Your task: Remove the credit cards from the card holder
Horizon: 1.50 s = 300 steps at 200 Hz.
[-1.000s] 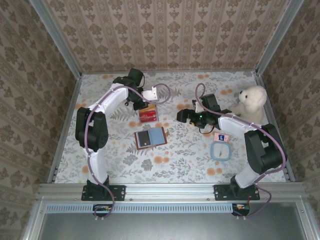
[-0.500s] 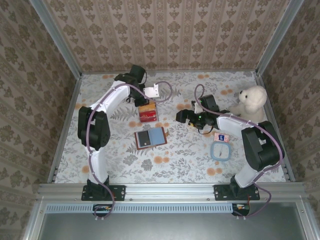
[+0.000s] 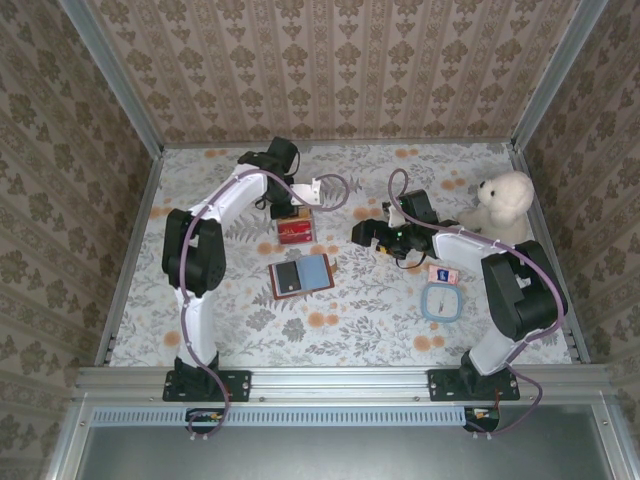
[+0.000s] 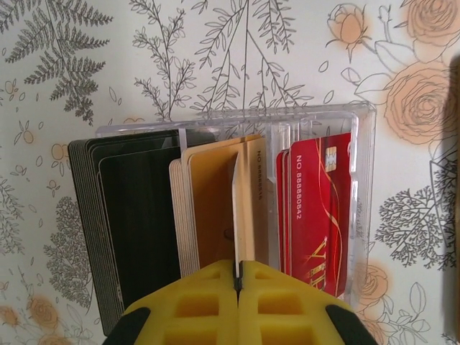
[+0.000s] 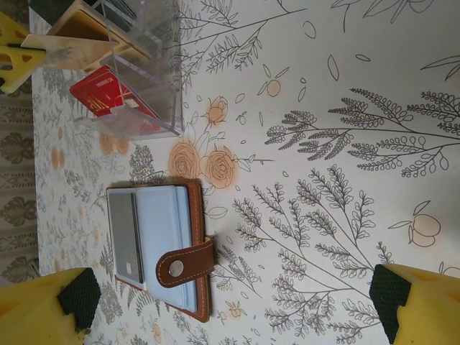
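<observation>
So the left arm swung its elbow toward 3 o'clock, the left gripper and its card drifting along. The right arm elbow crept toward 9 o'clock.

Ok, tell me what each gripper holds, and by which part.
Left fingers pinch a tan card by one edge, above the clear organizer. Right fingers stand open, holding nothing.

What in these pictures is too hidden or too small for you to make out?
- Left wrist view: the thin card pinched in the left hand stands edge-on, so its face is unreadable.
- Right wrist view: whether more cards lie beneath the grey card in the card holder; it covers them.
- Top view: the small pink card has print too small to read.
</observation>
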{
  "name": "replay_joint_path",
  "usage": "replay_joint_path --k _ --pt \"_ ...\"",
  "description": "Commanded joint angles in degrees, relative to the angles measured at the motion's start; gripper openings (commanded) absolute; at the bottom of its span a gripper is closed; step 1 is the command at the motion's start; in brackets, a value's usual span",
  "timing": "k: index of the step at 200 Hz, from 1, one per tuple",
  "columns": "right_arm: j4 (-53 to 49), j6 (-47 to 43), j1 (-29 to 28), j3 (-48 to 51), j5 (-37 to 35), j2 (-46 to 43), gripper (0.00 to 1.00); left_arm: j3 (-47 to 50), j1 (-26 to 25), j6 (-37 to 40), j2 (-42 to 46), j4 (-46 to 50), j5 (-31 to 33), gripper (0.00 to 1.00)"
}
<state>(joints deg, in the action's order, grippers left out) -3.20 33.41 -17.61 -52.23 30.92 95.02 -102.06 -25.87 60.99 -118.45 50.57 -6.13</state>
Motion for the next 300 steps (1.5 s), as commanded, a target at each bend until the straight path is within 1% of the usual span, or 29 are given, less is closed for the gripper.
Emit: replay_joint_path --k 1,15,33,64,85,98,107,118,127,132,143,151,155,172,190,210,219,230,245,264,290,300 --pt "0.6 0.5 0.3 0.2 1.5 0.9 1.00 0.2 0.1 1.0 -1.3 -0.7 2.1 0.13" --pt "0.8 0.5 0.3 0.2 1.7 0.9 1.00 -0.5 0.1 -0.2 -1.3 -0.9 1.4 0.25" --pt "0.8 0.5 0.4 0.1 1.8 1.0 1.00 -0.8 0.1 -1.8 -0.4 -2.8 1.5 0.33" --pt "0.7 0.6 0.3 0.2 1.7 0.9 1.00 0.7 0.1 -5.2 3.0 -7.9 0.7 0.37" --pt "0.5 0.2 0.2 0.2 1.5 0.3 1.00 3.4 0.1 -10.5 6.9 -12.5 -0.4 0.40" --pt "0.2 -0.2 0.0 0.3 1.0 -0.5 1.00 6.1 0.4 -15.7 9.8 -16.5 0.0 0.44" --pt "-0.2 -0.7 -0.4 0.3 0.5 -1.3 1.00 8.6 0.5 -20.0 12.0 -19.9 1.6 0.50" --pt "-0.5 -1.2 -1.2 0.3 -0.5 -2.5 1.00 11.9 0.6 -24.7 15.0 -23.4 3.8 0.53" --pt "-0.6 -1.6 -2.2 -0.1 -1.0 -3.3 0.99 15.3 0.6 -29.0 17.6 -26.7 6.1 0.59" --pt "-0.8 -1.9 -2.9 -0.4 -1.3 -3.6 1.00 17.1 0.6 -31.7 19.1 -28.3 7.7 0.64" --pt "-1.8 -2.7 -4.8 -1.5 -2.6 -4.4 0.99 21.2 0.7 -36.3 22.2 -31.3 9.5 0.71" --pt "-3.0 -3.5 -6.5 -2.4 -4.0 -4.8 0.99 23.9 0.6 -40.7 24.3 -32.3 9.7 0.85" --pt "-3.6 -3.8 -7.4 -3.0 -4.7 -5.0 0.99 25.1 0.6 -43.6 25.4 -32.8 9.8 0.90" --pt "-6.1 -4.7 -11.6 -5.2 -7.6 -5.0 0.99 30.4 0.6 -53.6 29.3 -33.6 9.6 0.99" --pt "-7.4 -3.9 -16.0 -6.8 -10.1 -4.4 0.98 37.2 0.6 -63.1 33.3 -36.2 10.8 1.00" --pt "-7.8 -1.2 -20.3 -8.0 -12.0 -2.9 0.97 43.4 0.6 -70.7 37.3 -36.8 12.2 1.00" --pt "-7.7 0.2 -21.9 -8.5 -12.5 -2.1 0.94 46.0 0.7 -73.3 39.1 -36.5 12.2 1.00" --pt "-7.7 1.9 -23.7 -9.4 -12.7 -0.6 0.86 49.2 0.7 -76.8 41.1 -36.5 12.5 1.00" --pt "-7.8 4.5 -25.6 -10.6 -12.9 1.9 0.73 54.4 0.7 -81.2 44.6 -38.4 10.1 1.00" --pt "-8.0 7.7 -27.5 -12.1 -13.7 5.3 0.61 60.3 0.7 -87.3 48.8 -39.2 8.6 1.00" --pt "-7.3 11.8 -28.5 -13.1 -14.5 9.7 0.49 68.0 0.8 -93.0 54.2 -39.3 8.4 1.00" --pt "-7.0 12.6 -28.5 -13.4 -14.6 10.8 0.47 70.7 0.7 -94.7 56.1 -40.0 7.6 1.00"
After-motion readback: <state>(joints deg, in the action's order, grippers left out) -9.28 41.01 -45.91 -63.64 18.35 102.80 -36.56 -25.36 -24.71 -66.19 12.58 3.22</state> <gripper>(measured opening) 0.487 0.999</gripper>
